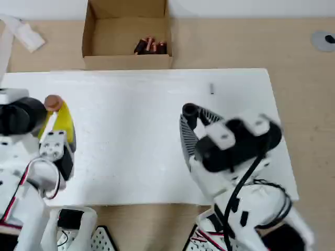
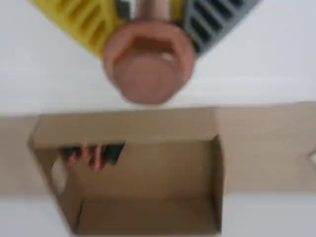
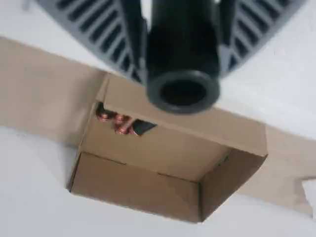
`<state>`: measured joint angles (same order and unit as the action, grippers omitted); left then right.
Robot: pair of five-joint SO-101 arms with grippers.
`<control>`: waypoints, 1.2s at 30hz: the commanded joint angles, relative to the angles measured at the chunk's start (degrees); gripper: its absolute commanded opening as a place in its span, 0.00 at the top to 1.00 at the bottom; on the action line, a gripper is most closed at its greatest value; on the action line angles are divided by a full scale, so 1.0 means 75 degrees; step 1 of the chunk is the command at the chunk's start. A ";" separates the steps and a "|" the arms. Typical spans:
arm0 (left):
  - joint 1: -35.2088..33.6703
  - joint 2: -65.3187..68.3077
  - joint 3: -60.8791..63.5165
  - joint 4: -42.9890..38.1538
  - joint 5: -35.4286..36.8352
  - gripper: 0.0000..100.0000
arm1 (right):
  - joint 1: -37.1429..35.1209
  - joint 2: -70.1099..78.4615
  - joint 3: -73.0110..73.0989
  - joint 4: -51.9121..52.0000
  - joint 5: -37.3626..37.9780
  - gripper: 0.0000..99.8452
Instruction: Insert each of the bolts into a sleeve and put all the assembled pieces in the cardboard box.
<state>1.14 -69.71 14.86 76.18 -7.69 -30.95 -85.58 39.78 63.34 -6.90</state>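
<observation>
- The left jaws, one yellow finger point(image 1: 64, 119) and one grey, are closed on a copper-coloured bolt point(image 1: 53, 102), which sits at the left edge of the white sheet point(image 1: 131, 151) covering the table point(image 1: 306, 99).
- In the left wrist view the bolt's point(image 2: 148, 61) head points outward from between the two fingers, toward the cardboard box.
- The right jaws, both fingers grey, are closed around a black sleeve point(image 1: 189, 110), held above the right-hand half of the white sheet.
- In the right wrist view the sleeve's point(image 3: 182, 64) open end faces outward, toward the box.
- Bolt and sleeve are well apart, with a stretch of white sheet between them.
- The cardboard box point(image 1: 128, 62) stands open on the table just beyond the far edge of the white sheet, roughly midway between the two arms.
- Several assembled pieces point(image 1: 151, 46), black with copper ends, lie together in the box against its near wall, toward the right corner as seen from above.
- A small dark thing point(image 1: 212, 89) lies on the white sheet near its far right corner; I cannot tell what it is.
</observation>
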 commanded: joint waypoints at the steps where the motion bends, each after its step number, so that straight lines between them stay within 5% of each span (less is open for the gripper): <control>1: 0.0035 0.0041 0.0223 -0.1149 0.0527 1.00 | -0.0135 -0.1600 0.2022 -0.1242 -0.0070 0.99; 6: 0.1043 0.0064 0.0610 -0.2157 0.0821 1.00 | -0.0170 -0.3370 0.3944 -0.1840 -0.0070 0.99; 16: 0.3212 0.0147 0.1430 -0.2579 0.0727 1.00 | -0.1319 -0.3241 0.4331 -0.1875 -0.0316 0.99; 36: 0.4548 0.0475 0.0961 -0.2778 0.0270 1.00 | -0.1319 -0.3241 0.4788 -0.1899 -0.0363 0.99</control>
<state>34.11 -66.46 25.76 56.66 -5.32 -39.91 -103.60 75.38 50.95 -8.92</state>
